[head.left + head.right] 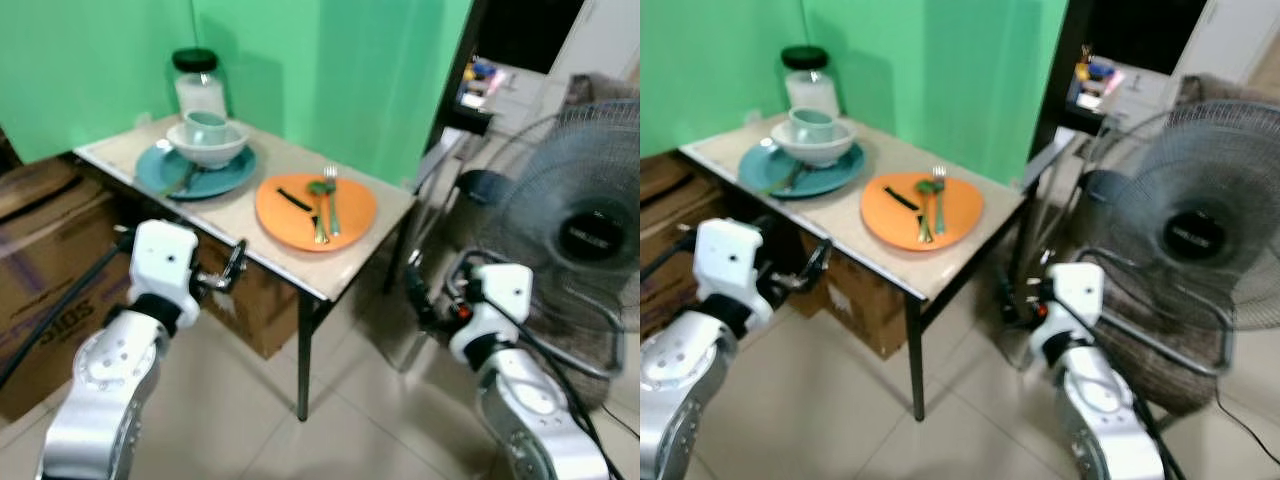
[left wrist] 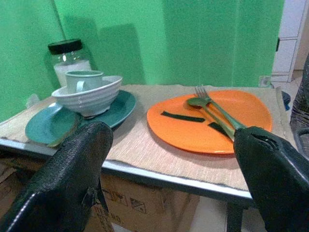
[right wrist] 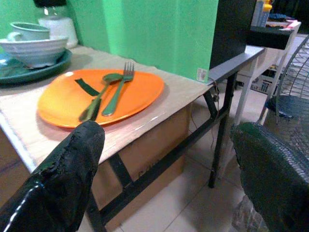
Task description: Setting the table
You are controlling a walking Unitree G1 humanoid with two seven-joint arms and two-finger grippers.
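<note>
1. Two arms reach out in front of the worktop (image 1: 360, 255), grippers higher than its top, short of its near edge; the left gripper (image 2: 169, 169) has its fingers (image 2: 67, 179) spread wide with nothing between them, and the right gripper (image 3: 164, 169) stands the same, fingers (image 3: 67, 179) apart and empty.
2. The worktop sits in a green-walled corner; bare tiled floor (image 1: 330, 420) lies open in front of it, while cardboard boxes (image 1: 40, 260) fill the space beneath and to the robot's left.
3. A standing fan (image 1: 590, 230) crowds the right side, close to the right arm, with a narrow gap between it and the worktop's right-hand corner.
4. The orange plate (image 1: 352, 215) lies near the front right corner, and on it rest a green fork (image 2: 219, 108) and a green spoon (image 2: 199, 102) side by side, their heads touching or nearly so.
5. A dark strip (image 2: 182, 117) lies on the same plate beside them; what it is I cannot tell.
6. A teal plate (image 1: 225, 178) further back carries a white ribbed bowl (image 1: 208, 148), and a pale green mug (image 2: 83, 80) stands inside the bowl.
7. A jar with a black lid (image 1: 198, 85) stands behind, its contents whitish and unclear.
</note>
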